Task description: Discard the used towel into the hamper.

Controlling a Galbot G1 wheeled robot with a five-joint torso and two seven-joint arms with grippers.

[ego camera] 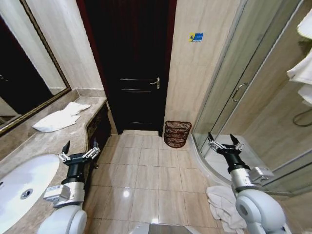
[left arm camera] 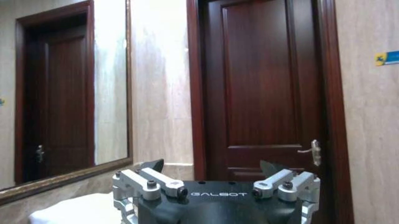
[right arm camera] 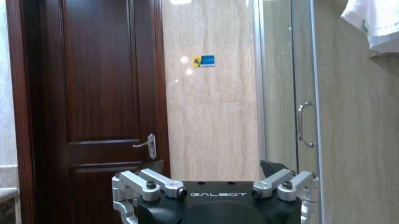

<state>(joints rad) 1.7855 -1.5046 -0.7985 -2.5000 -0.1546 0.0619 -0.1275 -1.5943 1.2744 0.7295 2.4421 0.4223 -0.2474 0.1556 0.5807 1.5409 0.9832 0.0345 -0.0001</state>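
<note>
A: Closest in, what do you see?

B: A crumpled white towel [ego camera: 222,204] on the floor at five o'clock, beside the right arm's base and touching the shower [ego camera: 243,92] curb. At eight o'clock, the sink [ego camera: 22,187] set in the counter [ego camera: 53,139].

A: And the grippers?

B: Left gripper [ego camera: 79,149] is raised at nine o'clock, by the counter edge, fingers spread wide, holding nothing. Right gripper [ego camera: 224,141] is raised at three o'clock, in front of the shower glass, also spread wide and empty. Both point toward the door [ego camera: 129,63].

A: Where is the hamper?

B: The hamper [ego camera: 176,133] stands upright on the tiles just past centre at one o'clock, against the wall just right of the door, near the shower's corner. It is well apart from both grippers and from the floor towel.

A: Anything farther?

B: A folded towel [ego camera: 61,118] lies on the counter at ten o'clock under the mirror [ego camera: 22,73]. A blue sticker [ego camera: 196,37] is on the wall above the hamper.
</note>
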